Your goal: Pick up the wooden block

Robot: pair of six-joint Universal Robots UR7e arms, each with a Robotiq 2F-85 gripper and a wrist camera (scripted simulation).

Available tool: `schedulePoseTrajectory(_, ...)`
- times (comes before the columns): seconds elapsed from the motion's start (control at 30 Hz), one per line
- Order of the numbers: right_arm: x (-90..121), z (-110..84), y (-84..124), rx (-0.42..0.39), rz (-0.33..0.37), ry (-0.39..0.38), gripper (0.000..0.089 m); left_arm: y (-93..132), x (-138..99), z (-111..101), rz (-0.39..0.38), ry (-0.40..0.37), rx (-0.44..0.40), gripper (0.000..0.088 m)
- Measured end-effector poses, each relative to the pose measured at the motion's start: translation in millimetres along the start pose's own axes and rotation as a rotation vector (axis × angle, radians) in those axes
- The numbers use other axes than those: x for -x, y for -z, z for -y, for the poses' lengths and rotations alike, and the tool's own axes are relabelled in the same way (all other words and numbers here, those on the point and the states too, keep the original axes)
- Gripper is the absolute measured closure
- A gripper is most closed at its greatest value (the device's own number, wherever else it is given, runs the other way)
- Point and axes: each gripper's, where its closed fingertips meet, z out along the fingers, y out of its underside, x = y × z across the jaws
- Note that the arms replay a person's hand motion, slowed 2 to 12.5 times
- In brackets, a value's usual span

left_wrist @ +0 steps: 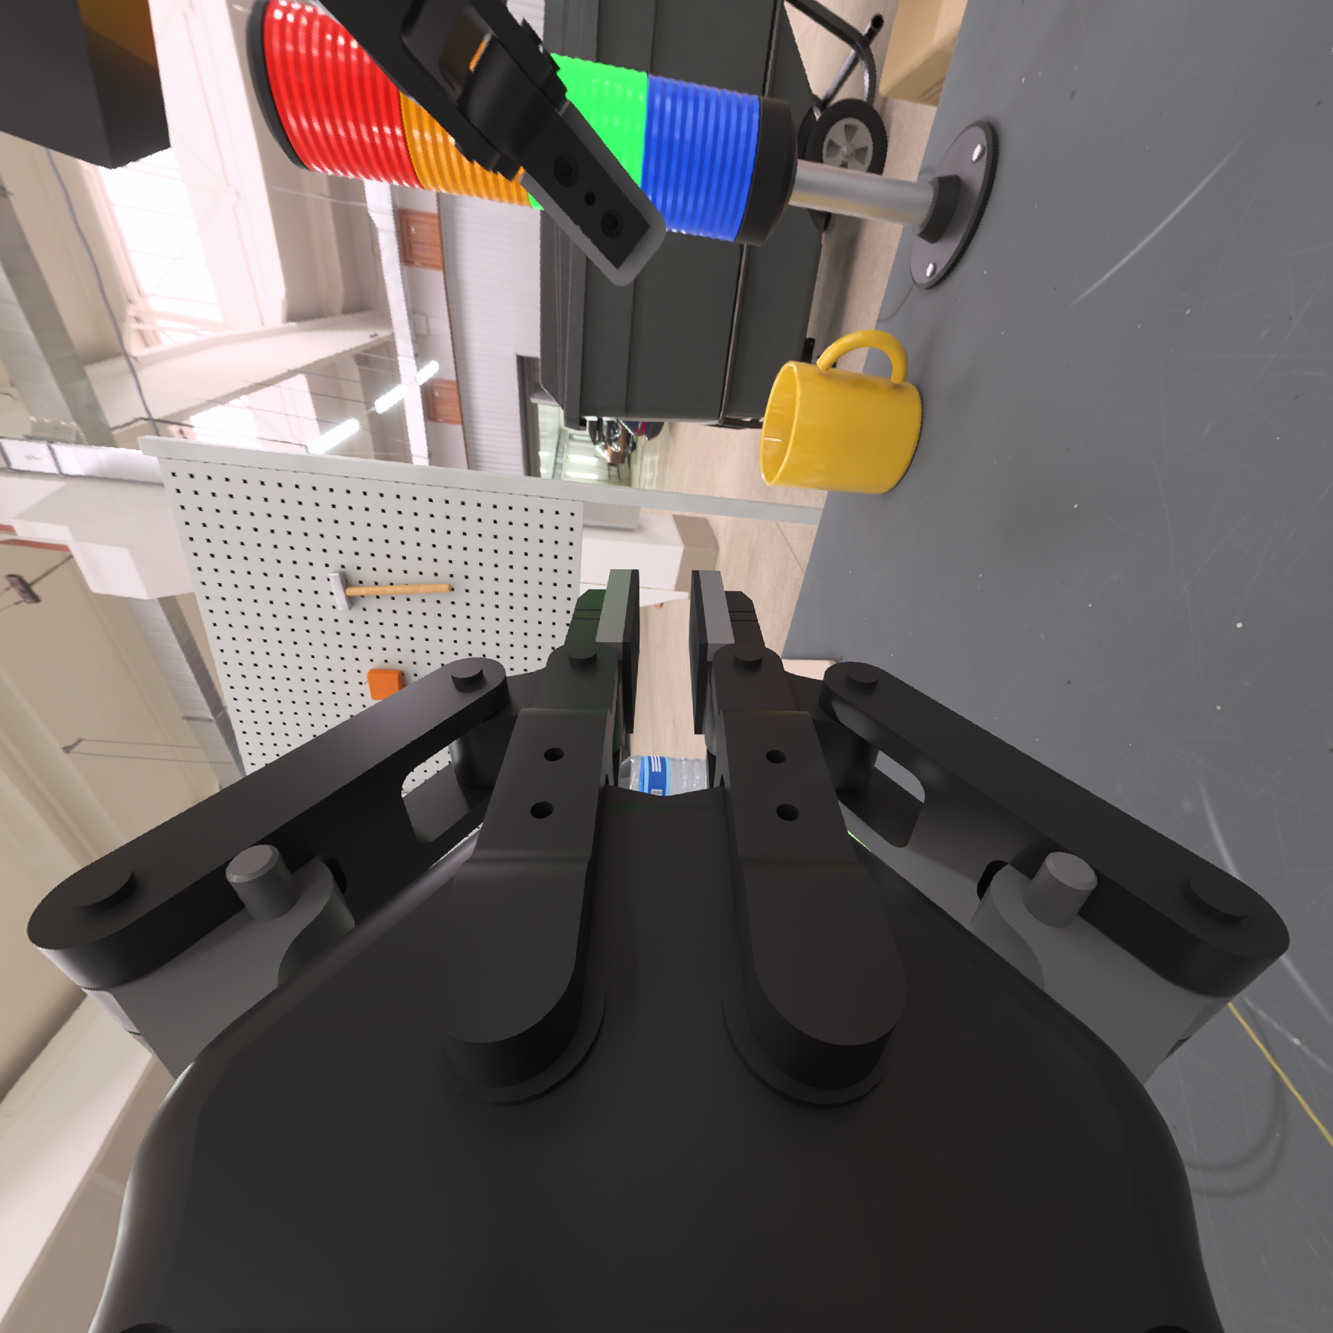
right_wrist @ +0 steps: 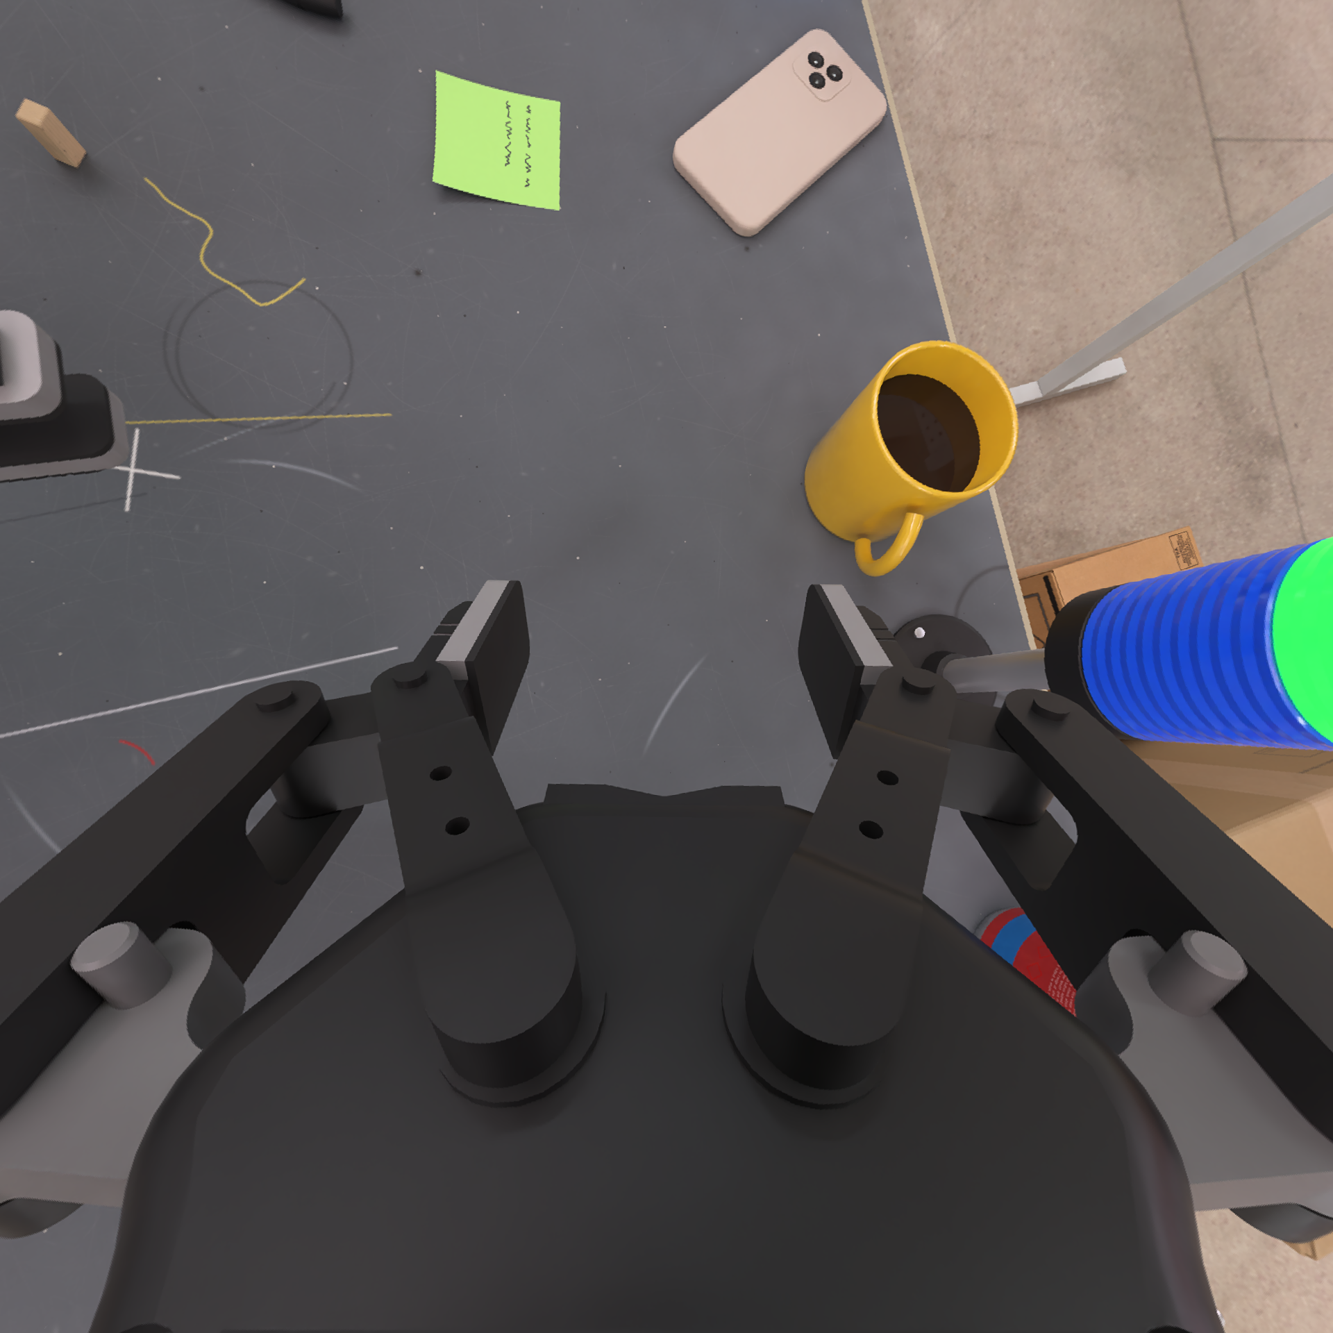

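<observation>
The wooden block (right_wrist: 50,133) is a small pale slab on the grey table (right_wrist: 505,433), far up and left in the right wrist view. My right gripper (right_wrist: 663,635) is open and empty, above the table and well short and right of the block. My left gripper (left_wrist: 663,606) has its jaws nearly together with a thin gap and nothing between them. It points sideways past the table's edge, and the block does not show in its view. One finger of the right gripper (left_wrist: 570,159) crosses the top of the left wrist view.
A yellow mug (right_wrist: 912,447) of dark liquid stands near the table's right edge; it also shows in the left wrist view (left_wrist: 840,425). A striped signal tower (right_wrist: 1212,649) is bolted beside it. A pink phone (right_wrist: 779,133) and green sticky note (right_wrist: 496,141) lie farther out. A dark arm part (right_wrist: 50,418) sits at the left.
</observation>
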Motion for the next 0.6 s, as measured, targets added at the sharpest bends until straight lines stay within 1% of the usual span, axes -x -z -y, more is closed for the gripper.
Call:
schedulePoseTrajectory(0.27,0,0.0,0,0.002,0.001,0.000,0.0226,-10,-3,-12,-0.050,0.000,0.071,0.0740)
schedulePoseTrajectory(0.6,0,-0.1,0,0.008,0.000,-0.001,0.0227,-19,-5,-18,-0.090,0.021,0.090,0.0721)
